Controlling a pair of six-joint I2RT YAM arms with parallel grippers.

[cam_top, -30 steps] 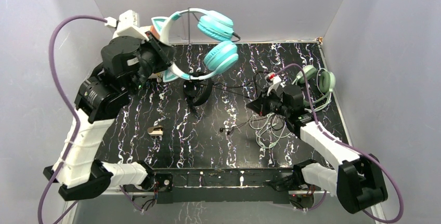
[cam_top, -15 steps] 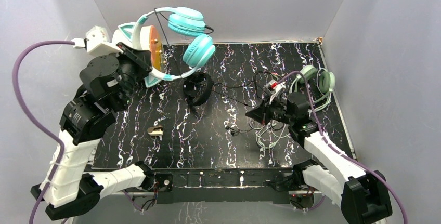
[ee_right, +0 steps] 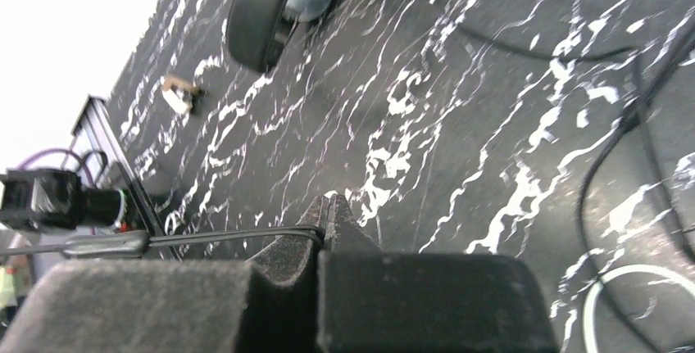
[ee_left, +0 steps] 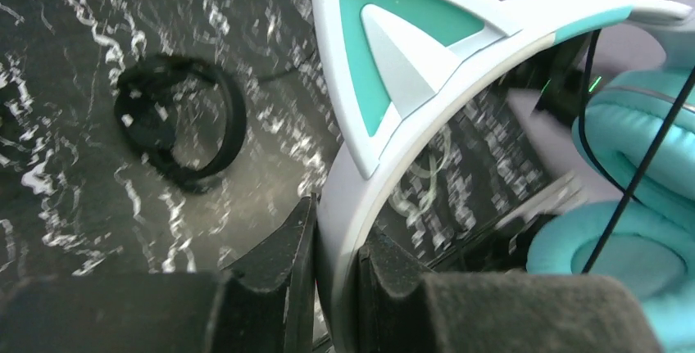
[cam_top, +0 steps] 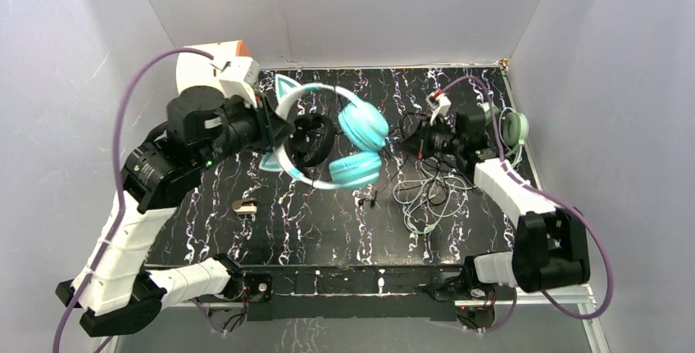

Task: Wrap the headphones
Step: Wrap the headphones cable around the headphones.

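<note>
My left gripper (cam_top: pixel 274 133) is shut on the white cat-ear band (ee_left: pixel 352 197) of the teal headphones (cam_top: pixel 362 125), which hang tilted above the middle of the table. Their black cable (ee_left: pixel 631 173) runs past one teal cup. Under the band the all-black headphones (cam_top: pixel 312 142) lie on the table, also visible as a dark ring (ee_left: pixel 182 133) in the left wrist view. My right gripper (cam_top: pixel 407 143) is shut on a thin black cable (ee_right: pixel 221 237) that leads off to the left. The sage-green headphones (cam_top: pixel 512 128) rest at the back right, behind the right arm.
A tangle of light cable (cam_top: pixel 426 199) lies on the marbled black table (cam_top: pixel 328 230) right of centre. A small tan clip (cam_top: pixel 244 205) sits at the front left. Grey walls enclose the left, back and right sides.
The left arm has swung the teal headphones down from high at the back left to over the table's middle. The right gripper has moved toward the back with the cable.
</note>
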